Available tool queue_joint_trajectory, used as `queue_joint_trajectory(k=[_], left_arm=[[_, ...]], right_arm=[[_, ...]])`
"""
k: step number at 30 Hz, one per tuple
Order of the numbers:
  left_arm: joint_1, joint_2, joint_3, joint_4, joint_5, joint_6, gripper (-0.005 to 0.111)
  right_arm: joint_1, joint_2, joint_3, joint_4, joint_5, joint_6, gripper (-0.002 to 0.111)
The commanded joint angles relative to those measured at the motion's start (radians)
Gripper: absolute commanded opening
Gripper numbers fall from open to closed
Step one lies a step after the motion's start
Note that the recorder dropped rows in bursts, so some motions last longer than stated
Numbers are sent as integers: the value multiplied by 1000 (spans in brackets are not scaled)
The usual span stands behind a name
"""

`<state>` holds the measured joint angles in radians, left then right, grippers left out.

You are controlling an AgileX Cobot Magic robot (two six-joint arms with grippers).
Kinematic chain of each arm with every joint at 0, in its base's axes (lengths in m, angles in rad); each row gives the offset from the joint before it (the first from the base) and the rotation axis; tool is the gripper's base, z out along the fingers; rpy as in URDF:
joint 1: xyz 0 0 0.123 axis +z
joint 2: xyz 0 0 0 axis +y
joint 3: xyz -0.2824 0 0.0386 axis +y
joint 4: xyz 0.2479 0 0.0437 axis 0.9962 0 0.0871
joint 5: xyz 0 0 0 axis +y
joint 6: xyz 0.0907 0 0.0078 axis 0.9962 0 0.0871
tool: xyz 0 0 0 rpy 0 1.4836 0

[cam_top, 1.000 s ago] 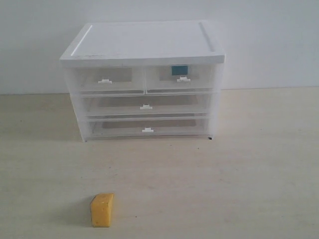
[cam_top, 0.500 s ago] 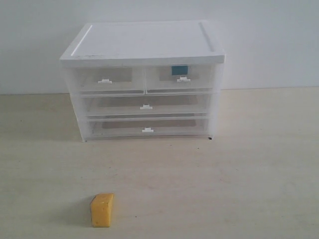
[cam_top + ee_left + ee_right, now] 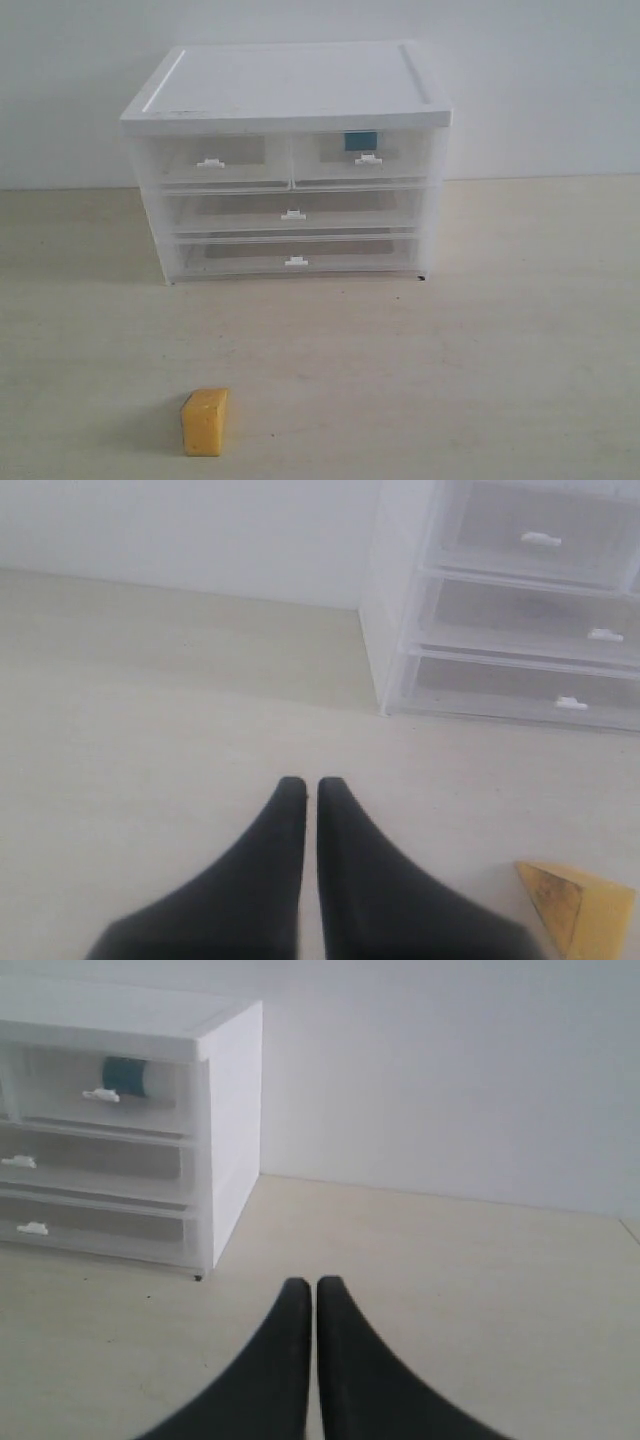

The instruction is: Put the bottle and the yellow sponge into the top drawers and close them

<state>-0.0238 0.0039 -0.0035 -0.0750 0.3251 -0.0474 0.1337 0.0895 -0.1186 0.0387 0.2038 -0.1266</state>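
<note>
A: Now, hands first. State of the left gripper (image 3: 311, 785)?

B: Fingers pressed together, only a hairline seam between them, nothing pinched. The tips hang over bare table (image 3: 150, 780); I see no contact with anything.

A: And the right gripper (image 3: 308, 1285)?

B: Same reading: closed tip to tip and empty, over bare table. It points at the open floor beside the right side wall of the cabinet (image 3: 235, 1110).

A: Task items?

B: The yellow sponge (image 3: 205, 421) stands on the table low in the exterior view, left of centre, well apart from the cabinet. In the left wrist view it sits near the closed fingers, off to one side, not touching them. The bottle (image 3: 361, 142) is inside the right top drawer (image 3: 365, 160); its teal label shows through the clear front, just behind the white handle.

A: Drawer fronts?

B: The left top drawer (image 3: 215, 160) and the right one both sit flush with the cabinet face. The two full-width drawers beneath are pushed in as well.

A: Room to move?

B: Open table spreads in front of the cabinet and to both sides of it. The cabinet backs toward the wall (image 3: 550, 80); cannot tell whether they touch.
</note>
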Motion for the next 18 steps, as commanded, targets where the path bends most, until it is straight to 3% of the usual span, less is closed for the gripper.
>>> queue_joint_trajectory(k=[1, 14, 18], left_arm=[[3, -4, 4, -12, -10, -4, 4], [3, -4, 4, -12, -10, -4, 4], [3, -4, 4, -12, -10, -4, 4]], right_arm=[[10, -90, 2, 3, 76, -5, 0], [-26, -90, 4, 5, 183, 94, 0], [-26, -90, 106, -2, 55, 90, 0]])
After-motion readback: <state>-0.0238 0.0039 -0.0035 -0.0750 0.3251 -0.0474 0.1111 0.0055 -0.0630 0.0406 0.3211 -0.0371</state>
